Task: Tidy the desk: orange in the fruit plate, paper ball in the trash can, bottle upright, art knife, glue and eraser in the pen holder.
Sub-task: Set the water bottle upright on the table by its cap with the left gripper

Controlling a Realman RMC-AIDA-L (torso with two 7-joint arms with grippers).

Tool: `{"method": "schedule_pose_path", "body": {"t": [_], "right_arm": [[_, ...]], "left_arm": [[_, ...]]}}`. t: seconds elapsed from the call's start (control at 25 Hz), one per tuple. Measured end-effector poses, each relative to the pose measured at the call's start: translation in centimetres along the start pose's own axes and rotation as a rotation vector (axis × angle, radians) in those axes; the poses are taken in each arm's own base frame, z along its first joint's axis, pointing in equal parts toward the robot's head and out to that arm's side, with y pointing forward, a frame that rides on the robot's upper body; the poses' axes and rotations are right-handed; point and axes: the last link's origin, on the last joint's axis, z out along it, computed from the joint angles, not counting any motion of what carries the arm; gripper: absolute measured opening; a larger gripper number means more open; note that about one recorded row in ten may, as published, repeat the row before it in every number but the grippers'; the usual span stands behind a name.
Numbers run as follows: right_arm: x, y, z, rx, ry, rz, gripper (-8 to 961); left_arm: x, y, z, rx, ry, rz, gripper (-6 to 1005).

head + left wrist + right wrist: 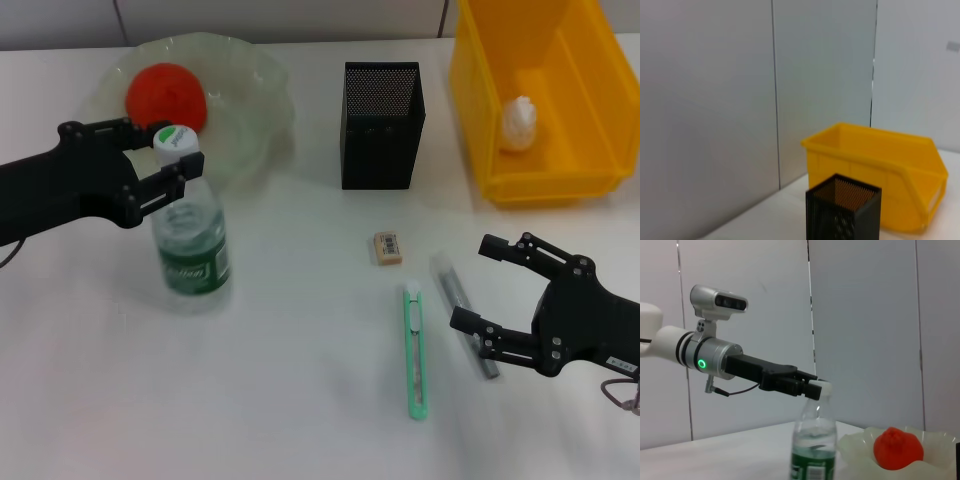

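White table (300,400). Bottle (190,235) upright at left, green label, white cap (176,141), standing just in front of fruit plate (245,120). Left hand (160,160) reaching in from left edge, fingers (170,185) closed around the neck just below the cap; seen from the right wrist, fingertips pinching right at the cap (818,389) with bottle (812,450) vertical. Contact on the far side of the neck hard to confirm from overhead, but grip looks closed on it.

Orange (166,97) already in the pale green fruit plate, back left; also visible from right wrist, orange (897,448) sitting in plate (860,445).

Black mesh pen holder (380,125) at centre back; nothing visible inside it from either view. Yellow bin serving as trash can (560,150) back right, paper ball (519,123) inside. Left wrist view takes in only the pen holder (842,212) and the bin (880,170) behind it.

Eraser (388,247) lying flat on the table in front of the pen holder. Green art knife (416,350) lying nearer, pointing roughly away from robot. Grey glue stick (460,310) lying just right of the knife, roughly parallel, apart from it.

Right hand (485,285) low at right front, fingers spread wide, holding nothing, lower finger (490,335) over the near end of the glue stick.
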Motion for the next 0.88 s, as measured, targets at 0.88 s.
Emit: {"method": "schedule_pose_path", "body": {"t": [0.88], "right_arm": [[-1.0,-0.4,-0.2,-0.017,-0.014,0.076,851]], "left_arm": [[-0.4,0.4,-3.6,-0.074,0.208,-0.013,181]]}}
